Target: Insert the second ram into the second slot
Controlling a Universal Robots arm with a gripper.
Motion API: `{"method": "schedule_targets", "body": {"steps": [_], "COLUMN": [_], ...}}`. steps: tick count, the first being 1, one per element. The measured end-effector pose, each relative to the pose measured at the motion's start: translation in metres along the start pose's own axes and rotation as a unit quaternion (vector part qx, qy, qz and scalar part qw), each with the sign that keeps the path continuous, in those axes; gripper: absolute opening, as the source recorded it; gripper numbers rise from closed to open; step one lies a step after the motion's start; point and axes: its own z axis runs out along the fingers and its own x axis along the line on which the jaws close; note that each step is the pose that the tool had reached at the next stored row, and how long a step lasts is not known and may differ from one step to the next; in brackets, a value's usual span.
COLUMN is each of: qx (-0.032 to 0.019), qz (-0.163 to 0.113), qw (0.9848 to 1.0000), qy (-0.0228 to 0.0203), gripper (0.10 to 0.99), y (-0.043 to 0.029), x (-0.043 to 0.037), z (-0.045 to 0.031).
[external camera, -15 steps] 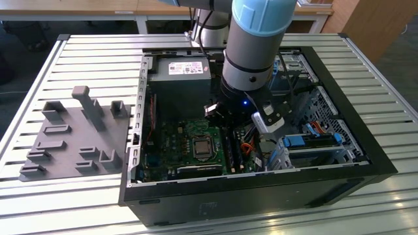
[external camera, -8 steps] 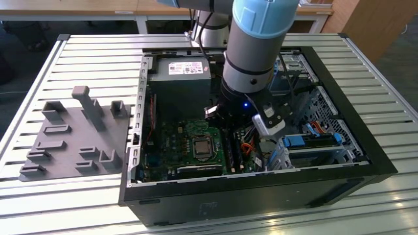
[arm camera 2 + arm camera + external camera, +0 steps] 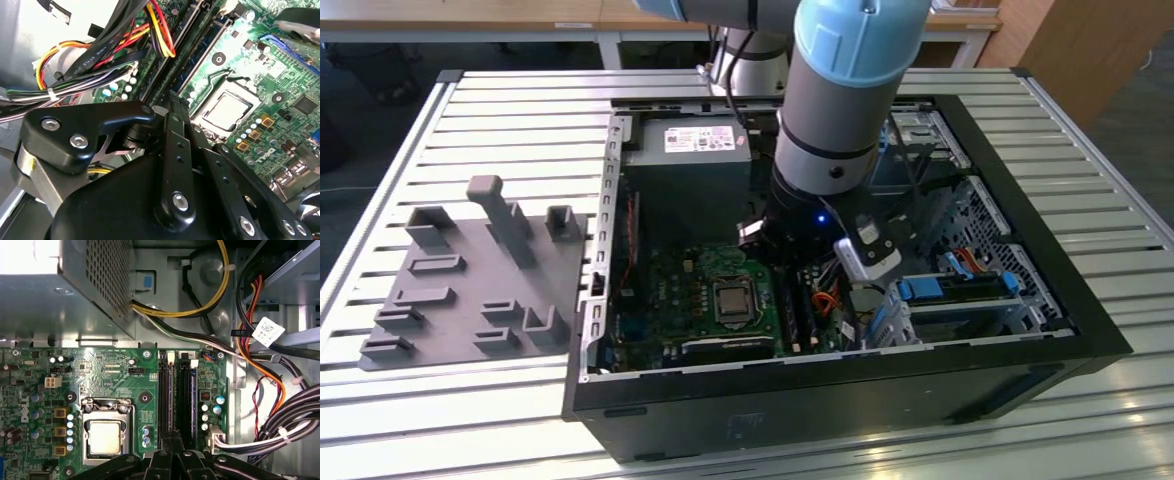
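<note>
My gripper [image 3: 781, 262] reaches down inside the open computer case [image 3: 1014, 375], over the motherboard [image 3: 100, 372]. In both wrist views its black fingers [image 3: 166, 455] are pressed together with nothing showing between them. The tips [image 3: 174, 101] hover at one end of two long black memory slots [image 3: 165, 395] that lie side by side. A dark-blue edge like a ram stick [image 3: 193, 400] runs along each slot. I cannot tell which stick is the second ram, or whether the tips touch it.
The processor socket [image 3: 106, 435] lies beside the slots. Cable bundles [image 3: 280, 425] crowd their other side. The grey power supply [image 3: 687, 150] sits at the back of the case, with light-blue drive brackets [image 3: 947, 290] at the exterior view's right. A grey fixture plate [image 3: 467, 280] lies on the slatted table.
</note>
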Motion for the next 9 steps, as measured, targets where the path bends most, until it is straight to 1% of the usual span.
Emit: {"method": "schedule_targets", "body": {"steps": [9], "qx": [0.0002], "qz": [0.0], "qw": [1.0], "qy": [0.0013], "gripper": [0.106], "y": [-0.0002], "x": [0.0], "z": [0.0037]}}
